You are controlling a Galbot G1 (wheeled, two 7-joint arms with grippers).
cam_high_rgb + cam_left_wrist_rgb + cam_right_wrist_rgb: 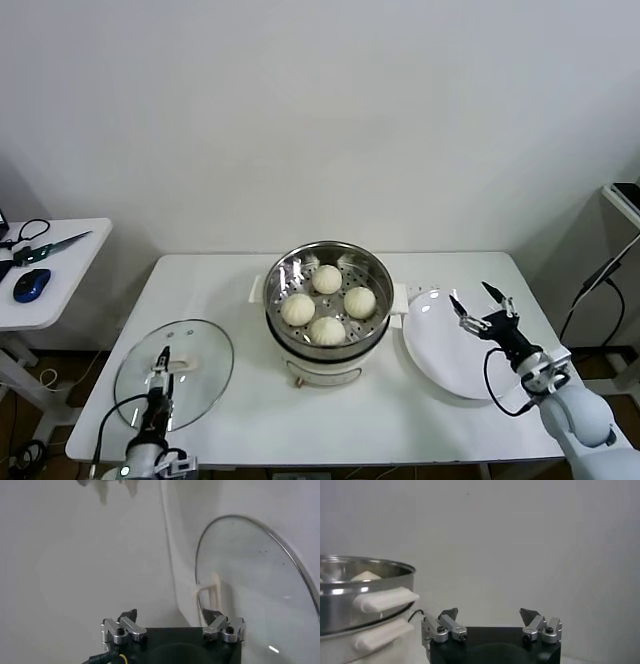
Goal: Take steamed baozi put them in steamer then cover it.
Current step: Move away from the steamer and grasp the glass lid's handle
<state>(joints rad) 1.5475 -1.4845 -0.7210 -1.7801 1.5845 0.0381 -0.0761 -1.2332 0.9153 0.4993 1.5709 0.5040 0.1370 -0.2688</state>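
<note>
Fingers of the left gripper [160,361] spread over the glass lid [205,385], right gripper's [481,298] spread above the empty plate [437,352]; steamer [283,275] holds four baozi [327,279]

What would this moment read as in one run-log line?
baozi: four in steamer | lid: on table, off | left gripper: open over lid | right gripper: open over plate

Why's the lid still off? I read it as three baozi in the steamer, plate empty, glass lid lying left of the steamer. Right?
One thing is off: the steamer holds four baozi, not three, as the head view shows. The rest stands: the plate is empty and the glass lid lies left of the steamer, by the open left gripper.
</note>
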